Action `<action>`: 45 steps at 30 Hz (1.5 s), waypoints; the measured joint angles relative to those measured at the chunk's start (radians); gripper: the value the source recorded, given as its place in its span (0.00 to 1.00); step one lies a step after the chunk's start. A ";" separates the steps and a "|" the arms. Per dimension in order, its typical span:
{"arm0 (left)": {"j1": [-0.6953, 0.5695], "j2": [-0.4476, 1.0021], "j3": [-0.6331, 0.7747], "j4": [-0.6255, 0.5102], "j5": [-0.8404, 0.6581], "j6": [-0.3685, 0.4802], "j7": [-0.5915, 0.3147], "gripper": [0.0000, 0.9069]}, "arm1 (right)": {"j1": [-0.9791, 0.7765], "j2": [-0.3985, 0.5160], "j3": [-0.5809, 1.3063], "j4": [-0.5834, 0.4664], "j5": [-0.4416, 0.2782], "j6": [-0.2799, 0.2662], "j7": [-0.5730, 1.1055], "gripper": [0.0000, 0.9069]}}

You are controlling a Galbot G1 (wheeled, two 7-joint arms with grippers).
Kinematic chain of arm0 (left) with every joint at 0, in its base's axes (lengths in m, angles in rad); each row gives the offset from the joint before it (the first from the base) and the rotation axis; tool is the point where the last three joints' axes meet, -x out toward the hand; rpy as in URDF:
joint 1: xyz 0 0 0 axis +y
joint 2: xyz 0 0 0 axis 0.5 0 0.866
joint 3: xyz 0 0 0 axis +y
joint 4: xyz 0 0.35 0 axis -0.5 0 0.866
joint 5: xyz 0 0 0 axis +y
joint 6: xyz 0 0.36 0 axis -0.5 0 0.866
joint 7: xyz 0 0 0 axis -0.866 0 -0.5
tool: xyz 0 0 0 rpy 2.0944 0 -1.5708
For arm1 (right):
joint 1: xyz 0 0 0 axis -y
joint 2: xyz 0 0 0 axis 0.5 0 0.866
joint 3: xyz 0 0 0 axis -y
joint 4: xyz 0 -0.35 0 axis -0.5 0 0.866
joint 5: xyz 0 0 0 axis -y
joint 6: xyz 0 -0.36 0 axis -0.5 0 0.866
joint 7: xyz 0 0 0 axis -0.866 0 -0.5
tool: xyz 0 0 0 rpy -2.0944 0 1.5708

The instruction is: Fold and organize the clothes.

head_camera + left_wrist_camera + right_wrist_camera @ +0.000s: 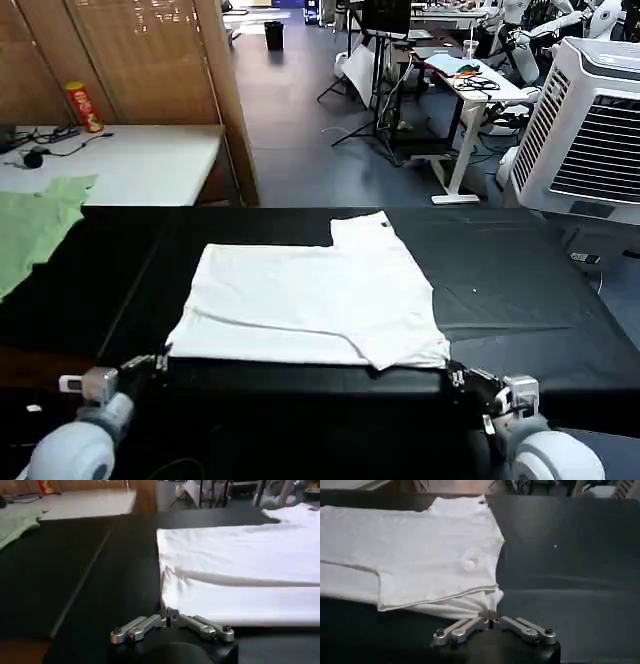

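Note:
The white T-shirt (pixel 310 295) lies plain side up on the black table (pixel 520 290), folded into a rough rectangle, with one sleeve sticking out at the far edge. My left gripper (pixel 160 362) is at its near left corner, and in the left wrist view that gripper (pixel 169 615) is shut on the T-shirt (pixel 240 575) corner. My right gripper (pixel 452 375) is at the near right corner. In the right wrist view it (pixel 489 614) is shut on bunched cloth of the T-shirt (pixel 420 555).
A pale green garment (pixel 35 225) lies at the table's far left. Behind it stands a white table (pixel 130 160) with a red can (pixel 82 105) and cables. A white air cooler (pixel 590 130) stands at the back right.

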 joint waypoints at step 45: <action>-1.163 -0.171 0.468 0.947 -0.018 0.121 0.256 0.97 | 1.311 0.216 -0.593 -1.343 -0.007 0.182 -0.015 0.97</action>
